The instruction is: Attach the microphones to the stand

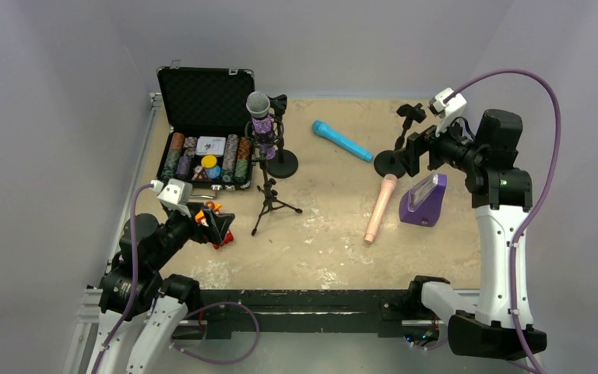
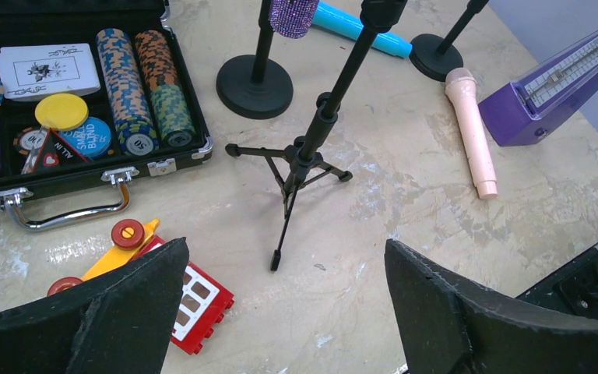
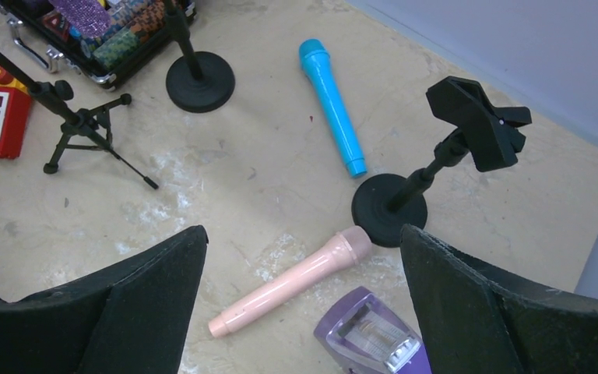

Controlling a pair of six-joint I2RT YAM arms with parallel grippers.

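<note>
A glittery purple microphone (image 1: 262,125) with a silver mesh head stands upright on the black tripod stand (image 1: 269,196); its lower end (image 2: 292,15) shows at the top of the left wrist view. The blue microphone (image 1: 342,141) lies flat at the back centre. The pink microphone (image 1: 381,207) lies flat beside a round-base stand (image 1: 392,162) with an empty clip (image 3: 479,121). A second round-base stand (image 1: 283,162) stands behind the tripod. My left gripper (image 2: 286,245) hovers open near the tripod's front leg. My right gripper (image 3: 304,230) is open above the pink microphone (image 3: 292,280), holding nothing.
An open black case of poker chips (image 1: 206,132) sits at the back left. A red and yellow toy block (image 2: 191,300) lies under my left fingers. A purple metronome (image 1: 425,200) stands right of the pink microphone. Grey walls close in on three sides.
</note>
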